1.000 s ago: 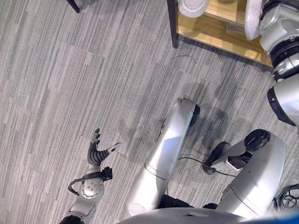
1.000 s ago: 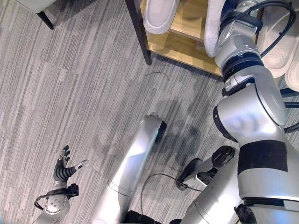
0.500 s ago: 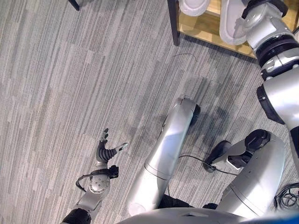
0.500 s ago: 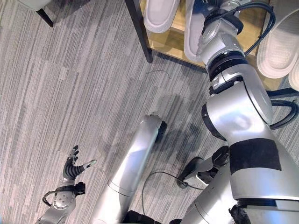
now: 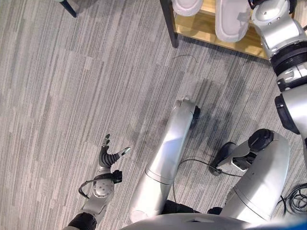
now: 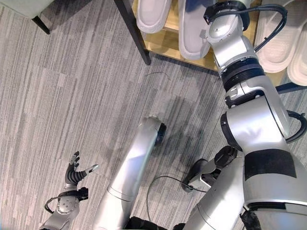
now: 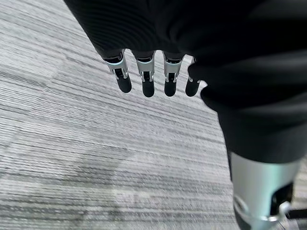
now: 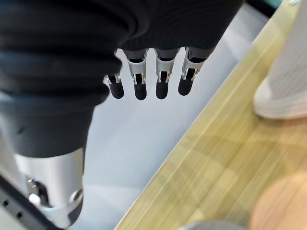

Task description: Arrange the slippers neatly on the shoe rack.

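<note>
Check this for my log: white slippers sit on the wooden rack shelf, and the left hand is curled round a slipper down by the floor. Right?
Not quite. The left hand holds nothing: the left wrist view shows its fingers straight over bare carpet. The white slippers do sit on the wooden shelf of the rack.

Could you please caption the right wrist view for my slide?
Right hand, fingers straight, over the wooden shoe rack beside a white slipper.
</note>
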{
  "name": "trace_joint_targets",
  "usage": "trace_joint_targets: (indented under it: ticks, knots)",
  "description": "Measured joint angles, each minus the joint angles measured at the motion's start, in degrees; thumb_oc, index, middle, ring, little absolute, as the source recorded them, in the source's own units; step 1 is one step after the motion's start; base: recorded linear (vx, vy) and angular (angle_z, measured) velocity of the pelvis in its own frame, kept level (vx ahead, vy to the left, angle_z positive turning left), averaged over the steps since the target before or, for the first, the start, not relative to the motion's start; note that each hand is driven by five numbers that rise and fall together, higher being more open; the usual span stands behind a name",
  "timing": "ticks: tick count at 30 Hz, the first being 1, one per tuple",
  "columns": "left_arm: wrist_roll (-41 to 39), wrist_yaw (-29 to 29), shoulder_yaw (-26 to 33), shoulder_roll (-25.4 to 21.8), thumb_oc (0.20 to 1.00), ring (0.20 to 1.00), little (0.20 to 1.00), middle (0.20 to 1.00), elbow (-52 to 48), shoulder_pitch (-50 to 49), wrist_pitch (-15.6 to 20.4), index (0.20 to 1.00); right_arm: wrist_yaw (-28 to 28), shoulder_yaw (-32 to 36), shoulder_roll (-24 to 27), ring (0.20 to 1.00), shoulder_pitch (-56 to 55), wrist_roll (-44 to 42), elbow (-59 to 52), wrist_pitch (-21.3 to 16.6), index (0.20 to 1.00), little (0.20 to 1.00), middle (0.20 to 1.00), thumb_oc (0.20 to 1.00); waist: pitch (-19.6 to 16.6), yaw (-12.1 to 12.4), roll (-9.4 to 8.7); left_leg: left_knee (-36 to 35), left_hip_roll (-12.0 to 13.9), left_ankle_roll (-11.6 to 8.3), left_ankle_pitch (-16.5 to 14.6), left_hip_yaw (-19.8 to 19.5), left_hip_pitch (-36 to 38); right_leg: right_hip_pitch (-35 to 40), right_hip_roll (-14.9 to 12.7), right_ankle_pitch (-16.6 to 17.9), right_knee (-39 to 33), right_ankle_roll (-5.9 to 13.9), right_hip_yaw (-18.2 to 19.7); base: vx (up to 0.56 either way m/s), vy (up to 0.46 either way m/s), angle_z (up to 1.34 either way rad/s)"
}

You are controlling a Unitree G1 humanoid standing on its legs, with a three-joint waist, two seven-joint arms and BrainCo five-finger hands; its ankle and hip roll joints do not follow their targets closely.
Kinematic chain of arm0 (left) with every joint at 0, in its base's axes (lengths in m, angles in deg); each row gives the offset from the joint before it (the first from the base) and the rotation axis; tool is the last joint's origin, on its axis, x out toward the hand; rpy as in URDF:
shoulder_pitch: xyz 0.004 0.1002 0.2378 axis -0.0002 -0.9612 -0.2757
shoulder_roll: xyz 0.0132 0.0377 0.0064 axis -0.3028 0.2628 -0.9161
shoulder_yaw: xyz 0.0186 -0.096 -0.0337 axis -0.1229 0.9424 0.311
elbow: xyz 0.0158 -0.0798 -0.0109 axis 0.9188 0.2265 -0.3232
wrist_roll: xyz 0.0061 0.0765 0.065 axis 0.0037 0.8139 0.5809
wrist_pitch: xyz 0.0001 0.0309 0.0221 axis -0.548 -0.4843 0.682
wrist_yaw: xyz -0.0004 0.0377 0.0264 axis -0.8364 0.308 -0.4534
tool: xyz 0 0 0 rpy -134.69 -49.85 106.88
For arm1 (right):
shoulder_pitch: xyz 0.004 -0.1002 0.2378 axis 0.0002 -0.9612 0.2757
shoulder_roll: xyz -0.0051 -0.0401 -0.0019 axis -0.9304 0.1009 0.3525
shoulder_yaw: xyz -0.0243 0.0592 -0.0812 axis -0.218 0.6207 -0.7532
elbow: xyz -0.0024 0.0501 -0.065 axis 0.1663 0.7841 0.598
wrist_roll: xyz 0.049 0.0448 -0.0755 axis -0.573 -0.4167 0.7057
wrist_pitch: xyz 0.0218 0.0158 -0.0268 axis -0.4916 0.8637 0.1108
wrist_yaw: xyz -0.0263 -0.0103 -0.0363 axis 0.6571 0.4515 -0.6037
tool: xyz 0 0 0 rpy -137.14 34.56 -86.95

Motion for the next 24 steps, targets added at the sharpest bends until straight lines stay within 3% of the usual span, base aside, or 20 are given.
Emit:
trace_joint_targets:
  ticks: [6,10,17,24]
  knots:
    - [2.2,0.1,0.8,-1.3,1.000,1.000,1.000,1.000,-3.9,0.1,-0.1,1.000,-0.4,2.4,1.9,1.000,-13.0,3.5,-18.8,-1.3,1.000,1.000,1.000,1.000,0.2,-1.4,-1.66,-0.2,0.9,0.04,0.0,0.0,0.4,-0.1,1.0,0.0,-0.2,-0.19,0.0,0.00,-0.062,-0.06]
    - [2.3,0.1,0.9,-2.2,1.000,1.000,1.000,1.000,-5.5,-0.2,-0.3,1.000,0.6,2.4,4.7,1.000,-17.8,7.3,-20.8,-2.1,1.000,1.000,1.000,1.000,0.2,-1.5,-1.69,-0.1,0.9,0.03,-0.1,0.0,0.5,-0.1,1.1,0.0,0.0,-0.27,0.1,-0.01,-0.080,-0.01]
    - [3.3,0.0,1.9,-1.8,1.000,1.000,1.000,1.000,-6.3,-0.3,-0.5,1.000,4.3,1.7,4.2,1.000,-23.9,9.6,-25.8,-2.1,1.000,1.000,1.000,1.000,0.3,-2.3,-1.90,-0.1,1.4,-0.21,-0.2,0.1,1.1,-0.2,1.9,0.0,0.3,-0.34,0.4,-0.01,-0.054,-0.03]
    - [3.3,-0.1,3.5,-1.8,1.000,1.000,1.000,1.000,-7.1,-0.8,-0.6,1.000,7.8,0.0,4.7,1.000,-30.1,14.1,-35.2,-2.7,1.000,1.000,1.000,1.000,0.5,-3.0,-3.68,0.2,1.6,-0.29,-0.3,0.3,1.2,-0.3,2.0,0.0,0.7,-0.36,0.8,0.00,-0.018,-0.01]
